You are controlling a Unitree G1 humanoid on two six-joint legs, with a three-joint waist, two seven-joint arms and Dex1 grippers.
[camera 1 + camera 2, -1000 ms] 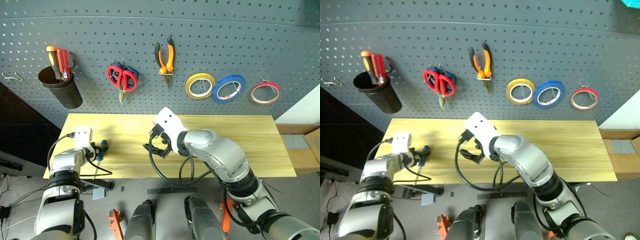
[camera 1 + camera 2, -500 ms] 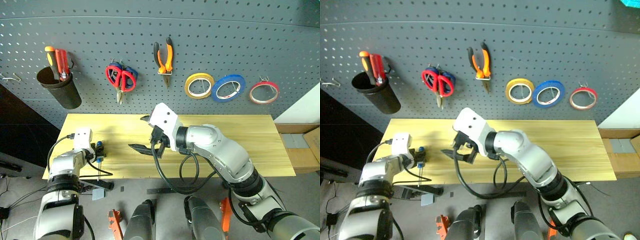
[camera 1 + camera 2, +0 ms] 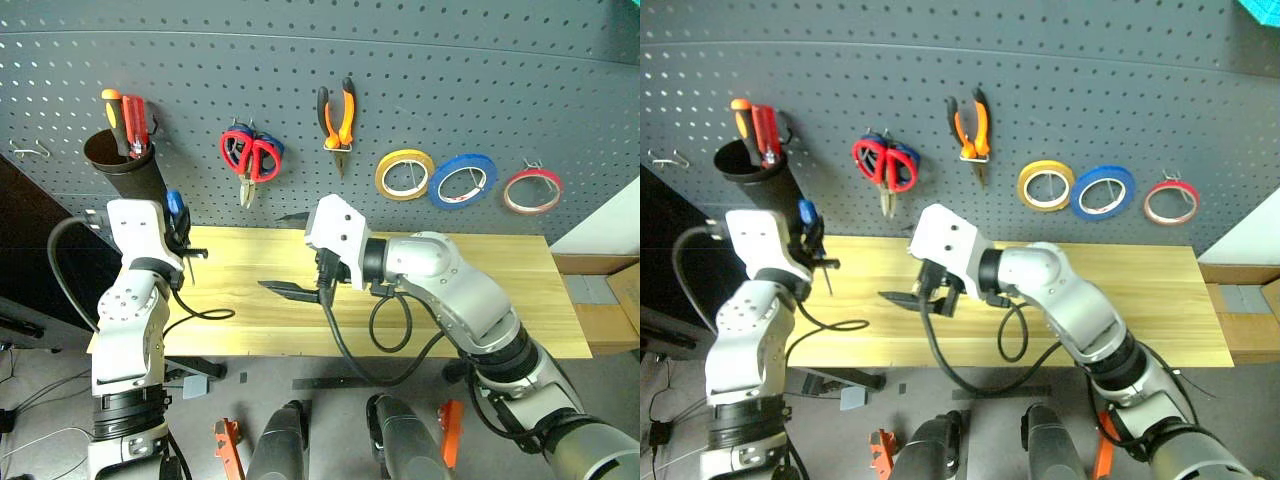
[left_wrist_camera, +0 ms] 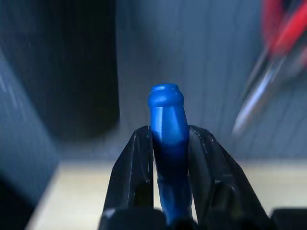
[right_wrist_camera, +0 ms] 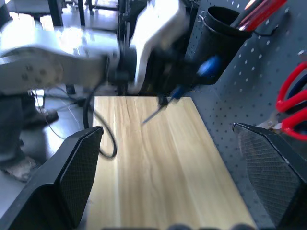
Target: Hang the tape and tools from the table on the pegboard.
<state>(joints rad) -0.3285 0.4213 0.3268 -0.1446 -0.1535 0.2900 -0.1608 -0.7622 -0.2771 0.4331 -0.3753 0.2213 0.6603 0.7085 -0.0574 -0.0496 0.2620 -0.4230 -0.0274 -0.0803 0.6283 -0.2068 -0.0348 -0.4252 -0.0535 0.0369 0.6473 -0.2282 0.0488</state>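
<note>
We see our left claw (image 3: pixel 178 232) shut tight on the blue screwdriver (image 4: pixel 168 143), with one black finger on each side of the blue handle and the round end of the handle poking out past the fingertips (image 4: pixel 135 163). The thin metal tip points down from the claw, and it hangs in the air above the left end of the surface (image 3: pixel 480 290), not touching the wood. Just above and behind this claw is the black cup (image 3: pixel 125 170) on the pegboard (image 3: pixel 420 60), and an orange screwdriver (image 3: pixel 110 100) and a red screwdriver (image 3: pixel 135 115) stand inside the cup. Our right claw (image 3: pixel 290 250) is wide apart and holds nothing, and it points sideways toward the left claw over the middle of the surface, well apart from it. On the board above the right claw hang the red scissors (image 3: pixel 252 157), with blue scissors (image 3: pixel 275 148) tucked behind them, and a little to the right of those hang the pliers (image 3: pixel 338 112) with orange and black handles. Farther right of that claw, three rings hang in a row on the board: the yellow tape (image 3: pixel 403 174), then the blue tape (image 3: pixel 461 179) touching it, then the red-pink tape (image 3: pixel 531 189) a bit apart
</note>
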